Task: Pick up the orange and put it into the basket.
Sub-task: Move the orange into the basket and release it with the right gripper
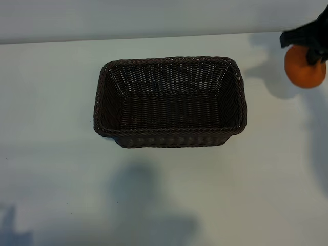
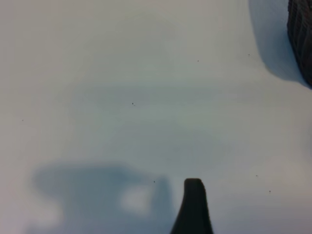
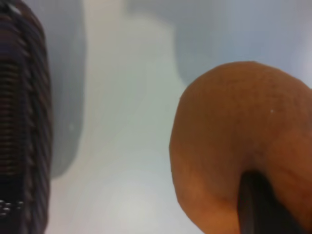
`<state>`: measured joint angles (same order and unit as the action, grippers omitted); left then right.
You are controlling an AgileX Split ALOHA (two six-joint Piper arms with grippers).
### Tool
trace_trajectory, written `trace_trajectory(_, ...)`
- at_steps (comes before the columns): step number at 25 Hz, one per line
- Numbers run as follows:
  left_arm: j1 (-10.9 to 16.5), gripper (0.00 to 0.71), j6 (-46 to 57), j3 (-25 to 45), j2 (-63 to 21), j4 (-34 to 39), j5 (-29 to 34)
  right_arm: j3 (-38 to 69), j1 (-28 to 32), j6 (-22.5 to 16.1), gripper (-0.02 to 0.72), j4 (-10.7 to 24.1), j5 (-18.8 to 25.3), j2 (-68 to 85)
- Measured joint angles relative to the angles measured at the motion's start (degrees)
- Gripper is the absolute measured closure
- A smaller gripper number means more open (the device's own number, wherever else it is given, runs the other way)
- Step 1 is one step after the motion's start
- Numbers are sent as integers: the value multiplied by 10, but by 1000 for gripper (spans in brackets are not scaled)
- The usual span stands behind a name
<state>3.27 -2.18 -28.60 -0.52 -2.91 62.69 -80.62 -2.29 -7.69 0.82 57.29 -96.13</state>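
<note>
Look to the upper right edge of the exterior view and you find the right pincer (image 1: 313, 48), a dark shape coming in from the frame's corner, closed on the orange (image 1: 304, 67). The fruit hangs just under the dark fingers, right at the frame's right margin, with its shadow thrown on the pale bench (image 1: 164, 195) to its left. In the right wrist view the orange (image 3: 229, 146) fills the lower right of the picture, and one dark fingertip (image 3: 258, 204) presses into its skin at the bottom edge. The basket (image 1: 169, 101) sits in the middle of the exterior view, slightly above centre, well apart from the orange, and you can see its woven floor with nothing lying in it. Its wicker wall (image 3: 22, 122) also runs down the left side of the right wrist view. Your left pincer stands wide open; in the left wrist view only one dark fingertip (image 2: 193, 207) shows at the bottom edge, over bare bench (image 2: 122, 73), holding nothing, with a corner of the basket (image 2: 301, 34) at the upper right.
</note>
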Motion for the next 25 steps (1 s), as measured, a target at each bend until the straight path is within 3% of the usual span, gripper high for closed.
trace_trajectory(4, -6, 120, -1, 0, 0, 0, 0, -23, -17, 60, 634, -50, 22, 2)
trace_trajectory(8, -6, 120, -2, 0, 0, 0, 0, -46, -78, 82, 634, -87, 32, 2)
trace_trajectory(16, -6, 120, -2, 0, 0, 0, 0, -67, -216, 70, 634, -95, 3, -12)
trace_trajectory(25, -6, 120, -2, 0, 0, 0, 0, -85, -241, 77, 635, -91, -61, -112)
